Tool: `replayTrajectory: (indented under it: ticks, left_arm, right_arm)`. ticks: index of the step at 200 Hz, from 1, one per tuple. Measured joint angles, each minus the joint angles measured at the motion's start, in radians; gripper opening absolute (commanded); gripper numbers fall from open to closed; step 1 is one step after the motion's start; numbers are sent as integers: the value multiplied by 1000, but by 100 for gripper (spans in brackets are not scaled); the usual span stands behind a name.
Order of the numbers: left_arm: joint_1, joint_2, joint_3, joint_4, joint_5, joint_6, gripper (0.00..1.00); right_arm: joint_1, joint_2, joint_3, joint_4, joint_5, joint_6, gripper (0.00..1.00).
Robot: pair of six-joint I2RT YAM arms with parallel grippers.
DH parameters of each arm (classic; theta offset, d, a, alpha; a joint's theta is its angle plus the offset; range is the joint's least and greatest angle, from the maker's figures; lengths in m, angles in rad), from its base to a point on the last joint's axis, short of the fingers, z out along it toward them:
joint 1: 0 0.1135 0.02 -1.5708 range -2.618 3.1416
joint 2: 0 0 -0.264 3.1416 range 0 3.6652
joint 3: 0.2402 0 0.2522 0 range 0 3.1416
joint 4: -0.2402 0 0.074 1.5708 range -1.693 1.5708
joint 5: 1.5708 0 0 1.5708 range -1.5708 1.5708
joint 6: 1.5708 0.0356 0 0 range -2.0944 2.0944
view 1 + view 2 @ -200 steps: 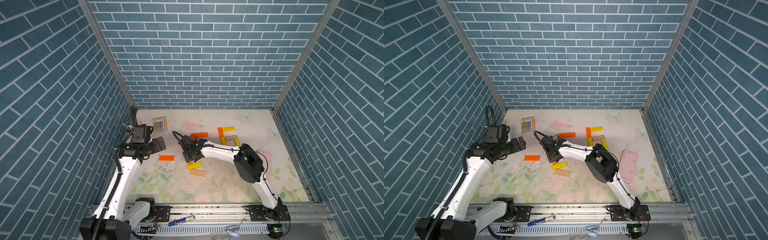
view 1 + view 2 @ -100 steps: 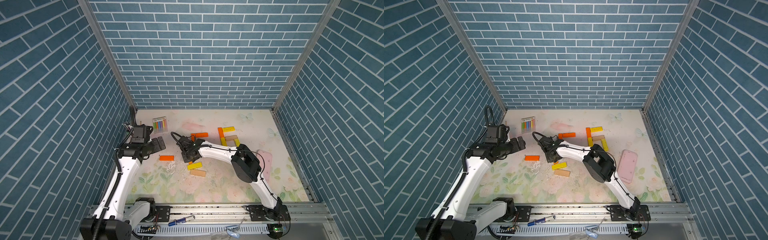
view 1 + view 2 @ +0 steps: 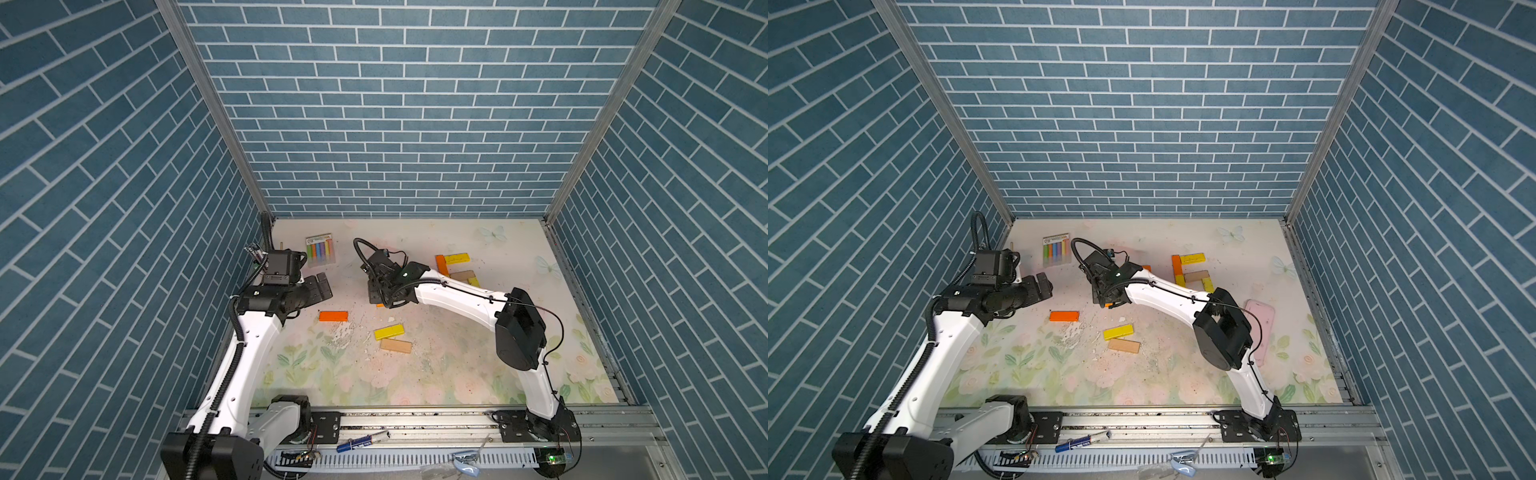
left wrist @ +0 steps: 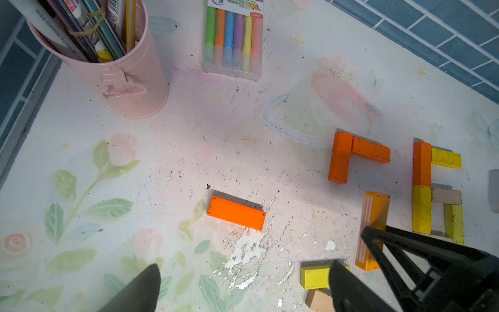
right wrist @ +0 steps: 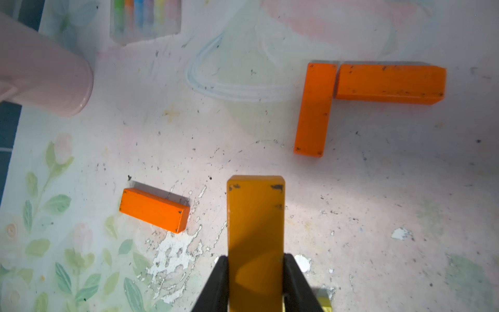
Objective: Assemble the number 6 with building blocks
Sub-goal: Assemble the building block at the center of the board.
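Building blocks lie scattered over the floral mat [image 3: 457,374]. The right gripper [image 5: 256,270] is clamped on an amber block [image 5: 255,216], with its two fingers pressing the long sides near one end and the rest sticking out ahead. That block is clear of the mat.

Just beyond it, two orange blocks [image 5: 313,108] meet in an L, one's end against the other's side. A loose orange block [image 3: 333,316] lies alone nearer the left arm. A yellow block [image 3: 389,332] and a tan block [image 3: 395,345] lie close together toward the rail.

Near the back of the mat, on the right arm's side, orange, yellow and tan bars form a fully built number 6 [image 4: 421,162]; its lower edge is partly hidden by the right arm.

The left gripper [image 4: 243,272] hangs above the mat with its fingers spread wide, holding nothing. It is near a pack of chalk sticks [image 4: 233,40] and a pink pen pot [image 4: 121,81].
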Motion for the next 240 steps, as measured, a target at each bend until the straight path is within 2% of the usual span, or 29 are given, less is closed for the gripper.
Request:
replayTrajectory:
  ticks: [72, 240]
  left_arm:
    - [0, 28, 0, 0, 52, -10, 97]
    - [0, 40, 0, 1, 97, -14, 96]
  right_arm:
    - [-6, 38, 0, -65, 43, 74, 29]
    - [-15, 179, 24, -95, -1, 121, 32]
